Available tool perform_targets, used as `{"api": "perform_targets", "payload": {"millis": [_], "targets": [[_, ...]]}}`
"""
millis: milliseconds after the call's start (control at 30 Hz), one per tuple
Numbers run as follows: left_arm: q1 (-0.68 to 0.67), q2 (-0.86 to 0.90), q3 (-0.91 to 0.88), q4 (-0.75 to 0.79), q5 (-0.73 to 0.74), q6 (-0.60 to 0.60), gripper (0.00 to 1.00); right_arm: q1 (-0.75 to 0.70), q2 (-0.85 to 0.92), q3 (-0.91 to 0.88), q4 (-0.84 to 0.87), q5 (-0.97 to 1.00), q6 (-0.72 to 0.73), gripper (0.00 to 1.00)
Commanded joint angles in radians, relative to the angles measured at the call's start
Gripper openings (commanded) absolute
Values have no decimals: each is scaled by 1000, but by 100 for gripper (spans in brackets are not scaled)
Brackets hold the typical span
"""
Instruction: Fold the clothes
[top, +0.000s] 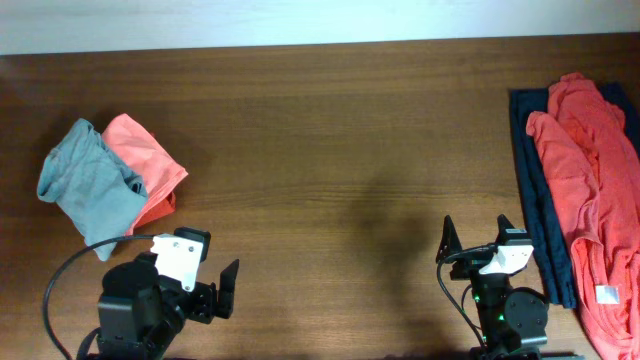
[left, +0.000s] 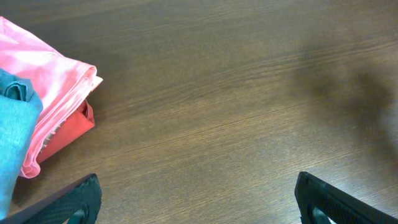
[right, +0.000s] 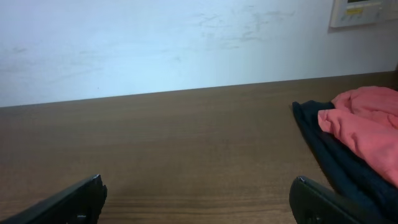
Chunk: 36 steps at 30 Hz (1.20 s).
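Observation:
A folded pale grey-blue garment (top: 85, 186) lies at the far left of the table on a folded coral-red one (top: 143, 160). Both show at the left of the left wrist view, the grey-blue one (left: 12, 134) over the coral one (left: 50, 81). At the right edge a loose coral-red garment (top: 595, 190) is spread over a dark navy one (top: 535, 195); both show in the right wrist view, coral (right: 367, 127) on navy (right: 329, 155). My left gripper (top: 205, 270) is open and empty near the front edge. My right gripper (top: 476, 234) is open and empty just left of the navy garment.
The brown wooden table (top: 340, 140) runs back to a pale wall (right: 155, 43). A black cable (top: 60, 280) loops by the left arm's base. A white label (top: 606, 293) shows on the loose coral garment.

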Motion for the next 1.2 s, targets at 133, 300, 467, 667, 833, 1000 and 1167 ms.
{"api": "perform_targets", "payload": {"millis": [133,300,467,667,833,1000,1167], "targets": [[1,-4,-3,3,1,-10,99,-7,-7,-9,-3,-10,-10,99],[1,-4,-3,3,1,-10,99,-7,-7,-9,-3,-10,-10,99],[1,-4,-3,3,1,-10,99,-8,-7,-9,-2,-10,-10,99],[1,-4,-3,3,1,-10,99,-8,-7,-9,-3,-10,-10,99],[1,-25,-7,-13,0,-8,99,-8,-7,-9,-2,-10,-10,99],[2,-90,-33,-29,-104,25,99,-8,-7,-9,-3,-10,-10,99],[1,-217,-163,-22,-129,25,99,-7,-7,-9,-3,-10,-10,99]]}}
